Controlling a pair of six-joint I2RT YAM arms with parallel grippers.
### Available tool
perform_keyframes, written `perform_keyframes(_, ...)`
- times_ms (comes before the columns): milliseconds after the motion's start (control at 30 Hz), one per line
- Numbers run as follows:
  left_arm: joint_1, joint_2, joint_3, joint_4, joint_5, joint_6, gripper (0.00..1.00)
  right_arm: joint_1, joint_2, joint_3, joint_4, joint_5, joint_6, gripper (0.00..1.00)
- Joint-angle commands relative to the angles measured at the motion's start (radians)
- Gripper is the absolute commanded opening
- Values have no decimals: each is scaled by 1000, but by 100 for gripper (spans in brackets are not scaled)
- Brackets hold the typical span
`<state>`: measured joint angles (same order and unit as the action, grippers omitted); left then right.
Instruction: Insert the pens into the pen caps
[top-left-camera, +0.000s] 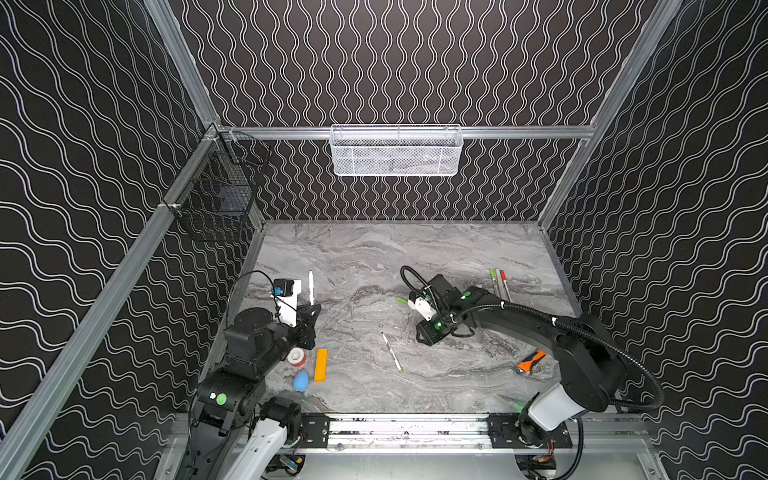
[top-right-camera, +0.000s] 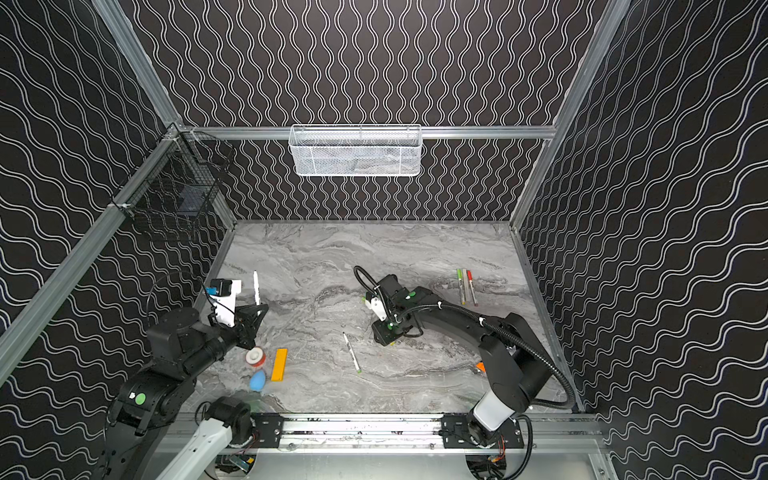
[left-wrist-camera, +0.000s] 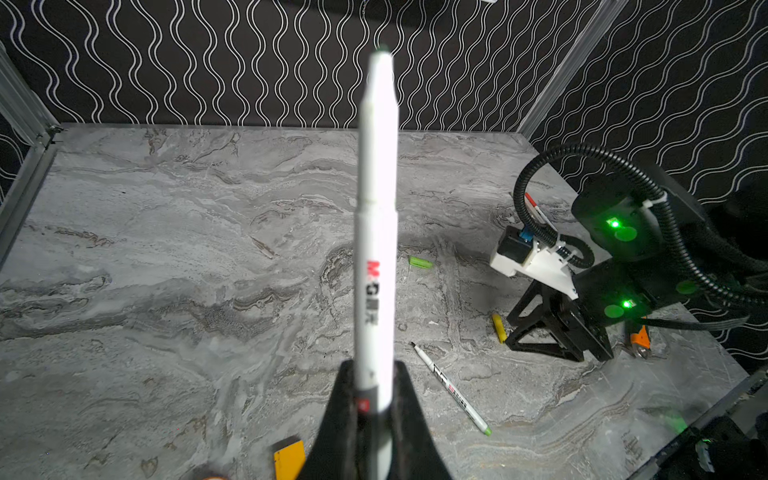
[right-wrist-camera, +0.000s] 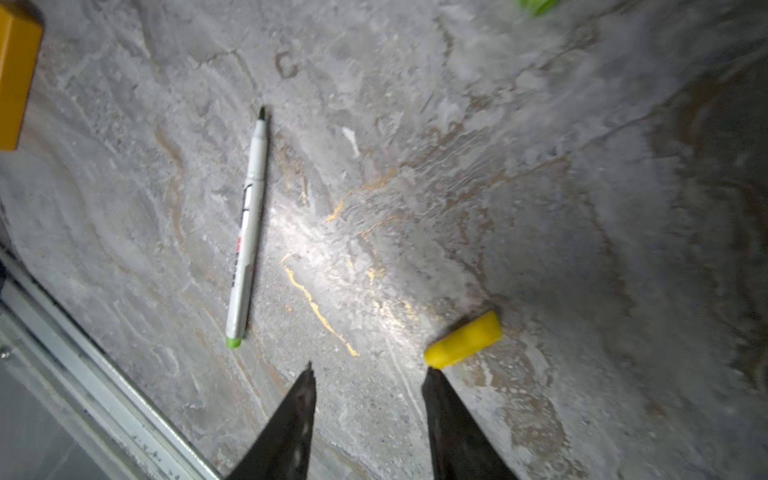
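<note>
Pen (left-wrist-camera: 376, 249) pinched in left fingers (left-wrist-camera: 411, 419), right fingers (right-wrist-camera: 457, 424) parted beside yellow cap (right-wrist-camera: 463, 340)

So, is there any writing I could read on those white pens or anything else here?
"M" in red, then "G" in black: on the white plastic pen clamped in the left gripper; the characters after them are blurred.
Red and black print on the white green-ended pen lying flat: too small to read.
Nothing else shows legible writing.
</note>
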<state>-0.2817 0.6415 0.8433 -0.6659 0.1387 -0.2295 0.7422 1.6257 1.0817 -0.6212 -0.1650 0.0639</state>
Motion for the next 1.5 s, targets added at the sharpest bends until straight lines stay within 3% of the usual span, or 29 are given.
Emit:
perform_keyframes(0,5,1,-3,50,12,15,0,0,29,30,-54,30,70,44)
perform_keyframes(467,15,4,-3,58,31,19,0,-8,108,18,-66,80,167,42)
perform_keyframes(967,24,5,-3,58,34,18,0,-18,165,28,-56,90,171,41)
perform_keyframes(1467,25,11,-4,65,64,24,0,-19,220,73,-105,161,165,17)
